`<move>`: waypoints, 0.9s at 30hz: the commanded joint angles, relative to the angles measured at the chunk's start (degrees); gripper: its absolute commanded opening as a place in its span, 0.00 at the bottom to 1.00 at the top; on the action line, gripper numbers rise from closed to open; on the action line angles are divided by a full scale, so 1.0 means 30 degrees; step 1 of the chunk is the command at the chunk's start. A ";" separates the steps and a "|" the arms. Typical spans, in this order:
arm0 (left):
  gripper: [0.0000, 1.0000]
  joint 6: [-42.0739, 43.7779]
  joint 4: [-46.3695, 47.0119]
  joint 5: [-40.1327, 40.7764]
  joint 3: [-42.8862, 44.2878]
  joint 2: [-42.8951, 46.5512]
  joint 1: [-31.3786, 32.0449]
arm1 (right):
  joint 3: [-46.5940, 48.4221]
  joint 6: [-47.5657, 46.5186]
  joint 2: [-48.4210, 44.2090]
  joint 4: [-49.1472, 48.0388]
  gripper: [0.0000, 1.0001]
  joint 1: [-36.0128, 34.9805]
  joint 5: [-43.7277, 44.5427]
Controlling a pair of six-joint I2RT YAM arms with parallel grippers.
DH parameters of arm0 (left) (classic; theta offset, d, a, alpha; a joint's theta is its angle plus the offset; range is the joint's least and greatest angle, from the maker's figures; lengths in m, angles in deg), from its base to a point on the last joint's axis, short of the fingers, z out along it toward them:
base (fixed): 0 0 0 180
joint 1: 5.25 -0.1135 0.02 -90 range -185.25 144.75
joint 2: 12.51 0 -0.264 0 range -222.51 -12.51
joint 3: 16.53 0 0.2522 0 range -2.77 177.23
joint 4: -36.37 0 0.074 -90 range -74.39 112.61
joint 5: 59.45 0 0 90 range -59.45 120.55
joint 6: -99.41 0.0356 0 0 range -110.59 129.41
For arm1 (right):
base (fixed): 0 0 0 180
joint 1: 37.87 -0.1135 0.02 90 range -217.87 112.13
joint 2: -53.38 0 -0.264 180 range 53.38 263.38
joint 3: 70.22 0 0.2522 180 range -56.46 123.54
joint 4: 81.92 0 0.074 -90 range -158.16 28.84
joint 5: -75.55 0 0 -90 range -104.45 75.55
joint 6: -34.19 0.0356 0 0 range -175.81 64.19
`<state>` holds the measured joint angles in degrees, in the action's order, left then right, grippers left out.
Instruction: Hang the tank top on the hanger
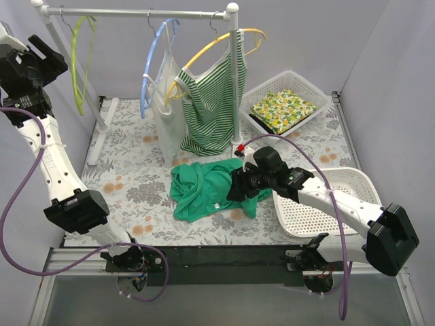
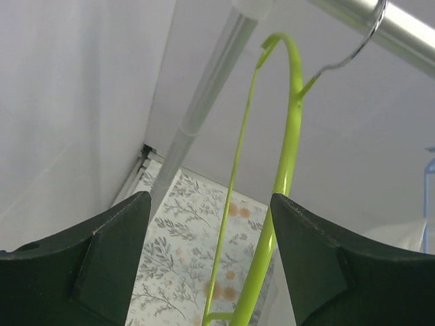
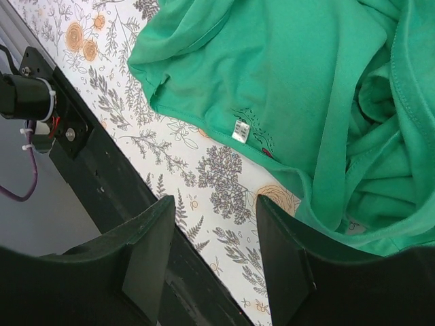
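One solid emerald tank top [image 1: 200, 190] lies crumpled on the floral surface [image 1: 129, 180], small white tag showing. Three hangers on the rail [image 1: 136, 11]: lime hanger [image 1: 73, 68] bare, blue hanger [image 1: 152, 53] and yellow hanger [image 1: 204, 49] dressed. Right tool [image 3: 216, 204] is spread over the top, and left tool [image 2: 209, 204] is spread beside the lime hanger.

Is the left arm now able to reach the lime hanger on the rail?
Probably yes: the open left gripper is raised close to the lime hanger, which hangs on the rail, and nothing stands between them.
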<state>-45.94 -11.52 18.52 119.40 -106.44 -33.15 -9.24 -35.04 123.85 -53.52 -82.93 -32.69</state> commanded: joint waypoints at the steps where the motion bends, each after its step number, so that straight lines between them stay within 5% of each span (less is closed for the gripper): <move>1: 0.70 -0.0123 0.0126 -0.3047 -0.0293 0.0636 0.0130 | 0.0402 -0.0245 0.0209 -0.0630 0.59 -0.0010 -0.0512; 16: 0.57 0.0258 0.1298 -0.4924 -0.1729 0.0695 0.0189 | 0.0138 -0.0128 0.0590 -0.0747 0.59 -0.0010 -0.0395; 27: 0.47 0.2131 0.0391 -0.1208 -0.1144 0.0226 0.2647 | 0.0139 -0.0421 0.0590 -0.0688 0.59 -0.0010 -0.0219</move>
<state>-43.25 -8.72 9.08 114.26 -106.31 -28.61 -9.35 -35.12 125.75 -53.74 -82.93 -33.01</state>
